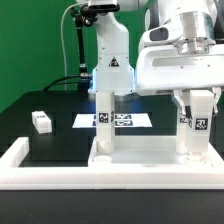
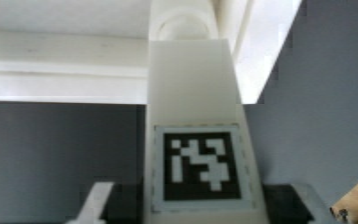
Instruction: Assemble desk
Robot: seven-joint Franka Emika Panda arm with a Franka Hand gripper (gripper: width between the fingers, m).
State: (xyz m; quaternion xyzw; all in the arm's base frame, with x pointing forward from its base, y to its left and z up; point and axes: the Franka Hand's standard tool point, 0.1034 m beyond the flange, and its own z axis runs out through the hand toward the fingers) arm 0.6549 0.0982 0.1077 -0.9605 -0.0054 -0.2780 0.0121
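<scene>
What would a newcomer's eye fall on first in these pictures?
First, the big white gripper at the exterior view's right, clamped on an upright leg standing on the tabletop panel. A second leg stands at the panel's other end, and a loose leg lies on the black table at the exterior view's left.

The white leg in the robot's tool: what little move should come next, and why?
Probably a small twist of the held leg, to seat it in the tabletop. The tool clasps it upright on the panel, at the exterior view's right; whether it is fully seated cannot be seen.
</scene>
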